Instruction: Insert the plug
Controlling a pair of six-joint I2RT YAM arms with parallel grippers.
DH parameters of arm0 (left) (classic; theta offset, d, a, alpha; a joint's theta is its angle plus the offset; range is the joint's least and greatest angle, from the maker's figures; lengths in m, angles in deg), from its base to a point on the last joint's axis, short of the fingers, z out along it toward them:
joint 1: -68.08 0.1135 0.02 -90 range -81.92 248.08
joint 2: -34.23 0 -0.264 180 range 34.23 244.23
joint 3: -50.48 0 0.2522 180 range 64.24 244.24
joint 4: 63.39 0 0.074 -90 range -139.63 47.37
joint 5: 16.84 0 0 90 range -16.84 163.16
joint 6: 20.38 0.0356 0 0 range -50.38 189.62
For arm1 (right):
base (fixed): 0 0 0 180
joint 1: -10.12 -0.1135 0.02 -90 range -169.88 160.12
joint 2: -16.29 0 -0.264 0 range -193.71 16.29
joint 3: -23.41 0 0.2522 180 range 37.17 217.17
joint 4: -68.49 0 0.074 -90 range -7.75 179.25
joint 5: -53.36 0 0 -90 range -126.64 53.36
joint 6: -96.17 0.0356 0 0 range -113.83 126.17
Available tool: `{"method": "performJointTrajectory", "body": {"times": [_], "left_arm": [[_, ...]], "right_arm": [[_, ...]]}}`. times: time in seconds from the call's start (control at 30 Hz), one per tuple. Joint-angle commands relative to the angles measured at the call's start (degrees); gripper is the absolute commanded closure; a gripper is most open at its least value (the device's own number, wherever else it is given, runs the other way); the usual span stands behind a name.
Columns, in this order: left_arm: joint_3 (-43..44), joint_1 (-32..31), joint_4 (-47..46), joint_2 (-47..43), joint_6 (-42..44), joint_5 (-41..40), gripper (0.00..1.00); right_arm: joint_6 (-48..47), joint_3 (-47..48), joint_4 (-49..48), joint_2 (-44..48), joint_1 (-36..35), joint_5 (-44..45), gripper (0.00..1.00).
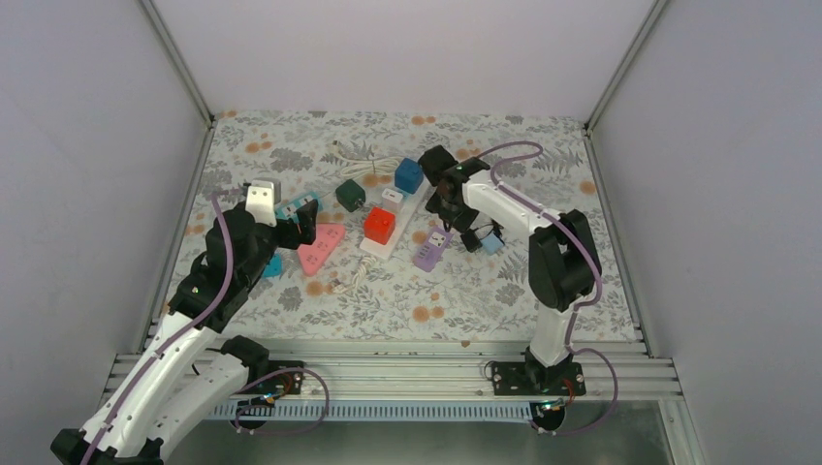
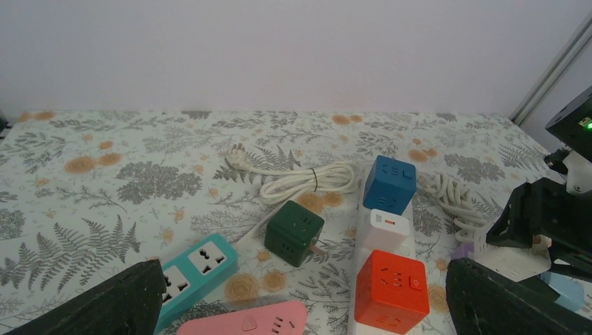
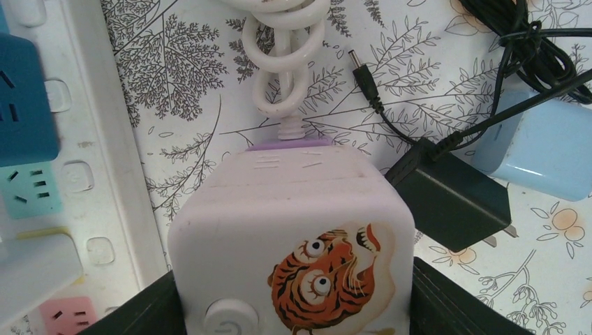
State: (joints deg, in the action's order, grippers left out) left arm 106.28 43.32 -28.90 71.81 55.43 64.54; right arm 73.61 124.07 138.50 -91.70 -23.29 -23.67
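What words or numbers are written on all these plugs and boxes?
No words or numbers can be read anywhere.
On the tiger cube: only a tiger face picture and a round sign on its button, no letters.
On the white adapter: a small orange mark, too blurred to read.
On the red cube: a tiny white sign, too small to read.

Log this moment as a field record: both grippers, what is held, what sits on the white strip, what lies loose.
left gripper: jaws wide open, empty, over the pink strip
right gripper: jaws shut on the tiger-sticker cube
purple strip's cord: white, coiled
white strip: carries blue cube, white adapter, red cube
loose on the cloth: green cube, teal strip, black adapter, light blue adapter
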Motion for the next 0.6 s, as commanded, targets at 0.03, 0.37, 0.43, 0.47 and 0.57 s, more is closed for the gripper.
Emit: {"method": "performJointTrajectory", "body": {"times": [0.03, 0.37, 0.43, 0.47, 0.57], "left_arm": [[-0.11, 0.32, 0.18, -0.07, -0.48, -0.67, 0.00], [-0.03, 0.36, 0.61, 0.21, -0.57, -1.05, 0.00], [-0.04, 0.32, 0.69, 0.30, -0.57, -1.15, 0.00], [0.03, 0.33, 0.76, 0.36, -0.57, -1.21, 0.00], [-0.03, 0.32, 0.86, 0.46, -0.64, -1.39, 0.00]], "right_arm": [[-0.29, -4.41, 0.18, 2.00, -0.45, -2.59, 0.51], [-1.65, -3.66, 0.02, 2.83, -0.34, -3.93, 0.51], [-2.14, -3.06, -0.04, 2.87, -0.26, -4.05, 0.51], [-2.42, -2.56, 0.37, 2.71, -0.28, -4.16, 0.51], [-2.21, -2.72, 0.57, 2.54, -0.28, -2.95, 0.50]]}}
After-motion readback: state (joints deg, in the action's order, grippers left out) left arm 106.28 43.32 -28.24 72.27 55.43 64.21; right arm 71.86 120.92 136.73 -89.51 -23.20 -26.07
